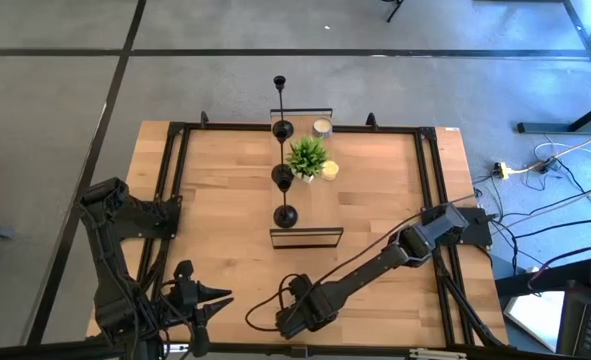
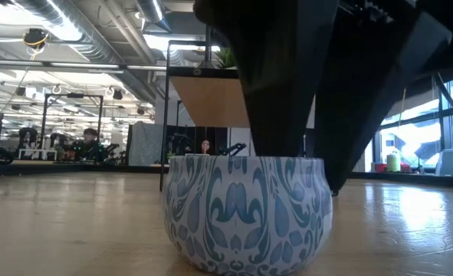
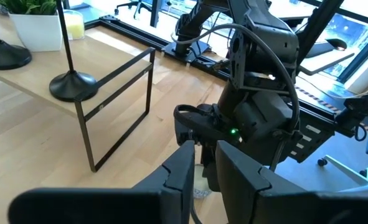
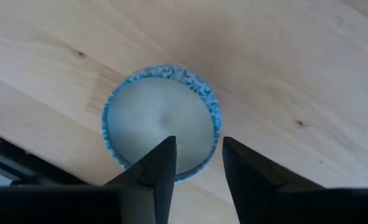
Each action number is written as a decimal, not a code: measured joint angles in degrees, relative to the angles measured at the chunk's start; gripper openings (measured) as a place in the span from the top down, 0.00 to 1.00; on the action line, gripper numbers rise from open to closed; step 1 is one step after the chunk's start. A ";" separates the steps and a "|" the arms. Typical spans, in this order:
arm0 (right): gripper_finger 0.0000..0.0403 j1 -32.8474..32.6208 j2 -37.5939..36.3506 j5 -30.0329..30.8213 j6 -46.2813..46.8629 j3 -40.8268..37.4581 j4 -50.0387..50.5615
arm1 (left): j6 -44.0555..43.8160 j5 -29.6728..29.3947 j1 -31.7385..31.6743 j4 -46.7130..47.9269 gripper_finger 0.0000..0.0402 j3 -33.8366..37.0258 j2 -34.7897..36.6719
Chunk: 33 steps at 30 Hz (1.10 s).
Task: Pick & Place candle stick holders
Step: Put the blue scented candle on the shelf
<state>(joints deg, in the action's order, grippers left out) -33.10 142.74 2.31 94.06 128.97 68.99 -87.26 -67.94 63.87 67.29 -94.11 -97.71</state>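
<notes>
Candle stick holders stood in a row on the raised shelf. Right claw hung narrowly parted over a blue-patterned candle on the counter; left claw waited, narrow, holding nothing.

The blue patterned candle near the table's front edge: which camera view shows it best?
The low view: the blue patterned candle fills the foreground, pattern clear. The right wrist view shows its top beyond the right tool. The left wrist view shows a sliver; the high view hides it.
</notes>
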 joint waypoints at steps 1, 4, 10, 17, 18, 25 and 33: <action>0.68 0.00 0.00 0.00 0.02 0.00 0.00 | 0.00 0.00 0.07 -0.01 0.85 0.00 0.00; 0.74 0.01 0.00 -0.38 0.46 0.00 0.10 | 0.00 0.00 0.16 0.00 0.85 0.00 0.00; 0.95 0.04 0.00 -1.29 0.35 0.00 0.24 | 0.02 0.00 0.16 0.00 0.85 0.00 0.00; 0.99 0.04 0.00 -1.70 1.01 0.00 1.87 | 1.03 0.02 0.16 0.02 0.85 0.00 0.00; 0.99 0.10 0.00 -1.97 0.85 0.00 2.01 | 1.06 0.02 0.16 0.02 0.85 0.00 0.00; 1.00 0.29 -0.15 -4.45 -1.44 2.40 4.53 | 1.07 0.02 0.16 0.10 0.85 0.01 0.00; 1.00 1.61 -3.94 -5.32 -4.62 5.90 10.29 | 2.07 0.04 0.16 0.24 0.85 0.02 0.00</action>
<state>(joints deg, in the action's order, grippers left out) -31.49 138.80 -3.02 89.44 134.86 79.28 -85.19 -67.90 64.03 67.53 -94.08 -97.71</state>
